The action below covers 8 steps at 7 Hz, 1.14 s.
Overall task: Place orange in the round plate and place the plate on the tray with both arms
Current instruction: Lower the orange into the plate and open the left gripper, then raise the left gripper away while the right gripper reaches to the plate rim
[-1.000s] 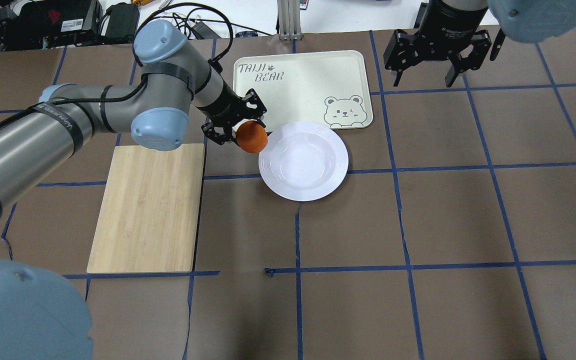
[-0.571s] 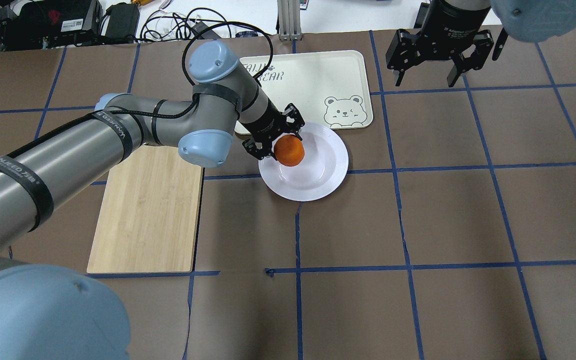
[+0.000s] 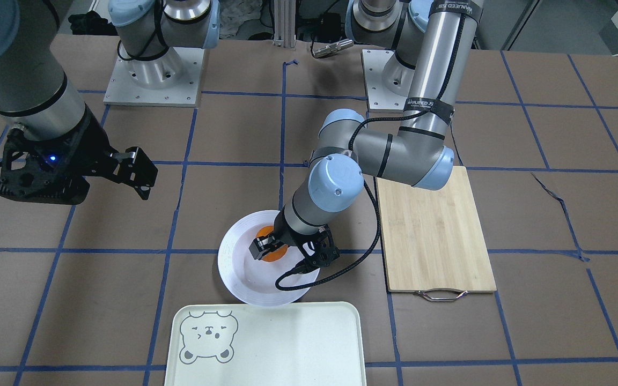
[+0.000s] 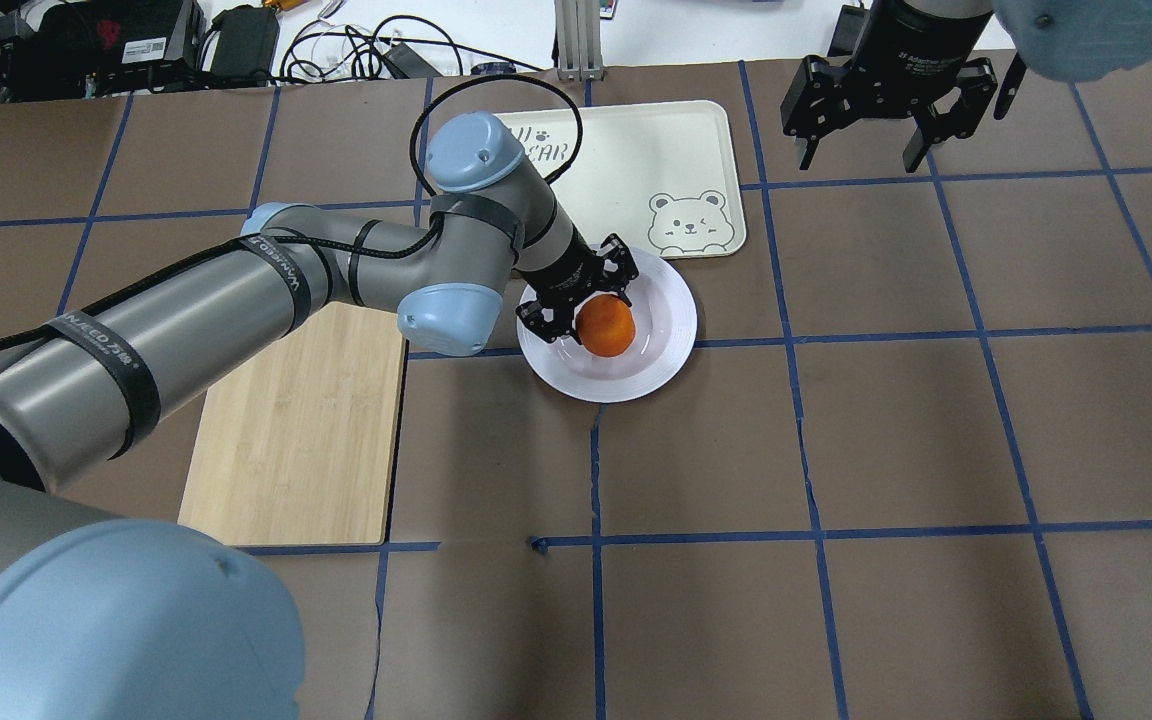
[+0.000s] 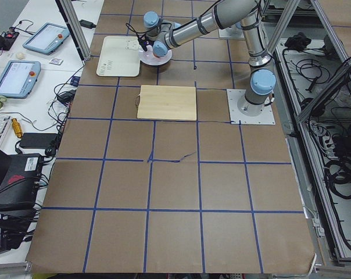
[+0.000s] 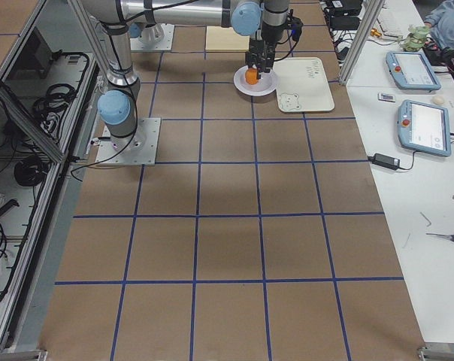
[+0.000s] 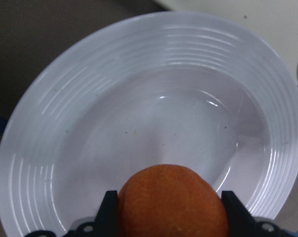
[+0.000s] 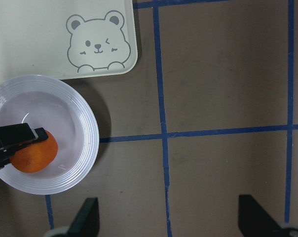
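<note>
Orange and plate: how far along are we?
Done: orange picked up, now over the plate. In hand: left gripper shut on it, not yet released. Left: release, then both arms put the plate, now beside the tray, onto it; right gripper hangs open.

My cameras: overhead, behind robot; front, facing it; two far table-end views; left wrist close over round plate (image 7: 65,98); right wrist higher. All share the round plate under left claw (image 4: 584,300).

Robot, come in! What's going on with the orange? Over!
Left gripper shut on the orange, over the round plate, near its centre. Right gripper open, hanging beside the tray. Nothing between plate and tray.
</note>
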Each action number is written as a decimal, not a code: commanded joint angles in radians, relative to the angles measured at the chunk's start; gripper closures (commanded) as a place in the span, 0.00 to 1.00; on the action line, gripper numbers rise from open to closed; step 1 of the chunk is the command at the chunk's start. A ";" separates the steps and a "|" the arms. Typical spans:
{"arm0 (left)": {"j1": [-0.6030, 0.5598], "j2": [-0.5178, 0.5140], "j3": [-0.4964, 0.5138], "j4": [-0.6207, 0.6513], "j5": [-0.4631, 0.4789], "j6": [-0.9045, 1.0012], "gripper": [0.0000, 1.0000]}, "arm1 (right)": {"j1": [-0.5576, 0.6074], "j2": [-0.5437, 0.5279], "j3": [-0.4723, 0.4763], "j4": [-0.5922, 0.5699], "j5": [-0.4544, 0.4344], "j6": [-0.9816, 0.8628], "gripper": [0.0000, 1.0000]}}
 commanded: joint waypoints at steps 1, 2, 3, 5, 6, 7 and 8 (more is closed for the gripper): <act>-0.001 0.031 0.026 0.005 -0.004 0.015 0.00 | 0.000 0.007 0.000 -0.013 0.010 0.003 0.00; 0.008 0.045 0.060 -0.024 -0.002 0.028 0.00 | -0.003 0.028 0.000 -0.015 0.069 0.003 0.00; 0.025 0.066 0.089 -0.117 0.037 0.132 0.00 | -0.006 0.047 0.000 -0.018 0.095 0.004 0.00; 0.170 0.123 0.146 -0.283 0.166 0.364 0.00 | -0.009 0.128 0.000 -0.038 0.212 0.006 0.00; 0.235 0.154 0.140 -0.328 0.171 0.516 0.00 | -0.009 0.192 0.002 -0.044 0.246 0.003 0.00; 0.281 0.191 0.139 -0.358 0.191 0.573 0.00 | -0.011 0.214 0.009 -0.075 0.308 0.004 0.00; 0.324 0.250 0.154 -0.488 0.278 0.577 0.00 | -0.011 0.223 0.081 -0.154 0.360 0.001 0.00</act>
